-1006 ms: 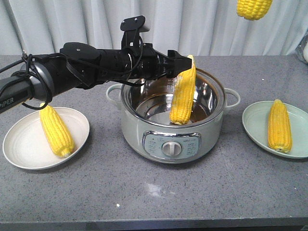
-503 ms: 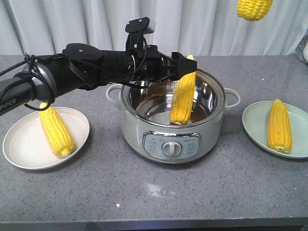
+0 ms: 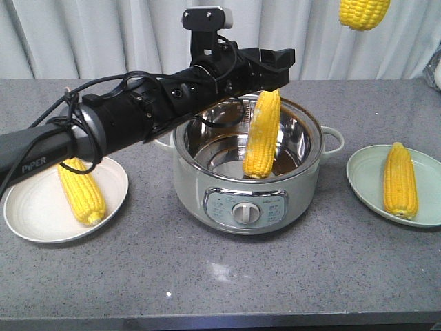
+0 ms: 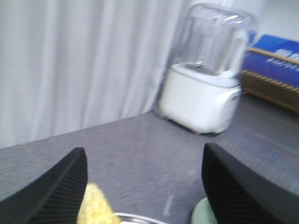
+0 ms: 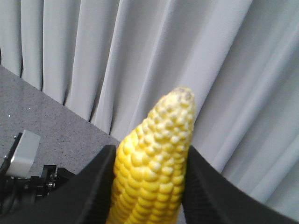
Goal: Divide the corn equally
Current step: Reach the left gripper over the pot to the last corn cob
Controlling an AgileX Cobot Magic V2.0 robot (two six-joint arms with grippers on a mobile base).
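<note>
Your left claw [image 3: 274, 72] hangs open above the steel cooking pot [image 3: 207, 193] at centre frame. Its fingers [image 4: 56, 186] are spread wide and hold nothing, just over the tip of a corn cob [image 3: 262, 134] that stands nearly upright inside the pot. Your right claw [image 5: 149, 156] is clamped on a second cob [image 3: 363, 12], high at the upper right of the frame against the curtain [image 3: 103, 34]. On the grey desk [image 3: 275, 276], a third cob [image 3: 81, 189] lies on the white plate [image 3: 27, 221] at lower left, partly behind the arm. A fourth cob [image 3: 400, 181] lies on the pale green plate [image 3: 360, 181] at right, well apart from the pot
</note>
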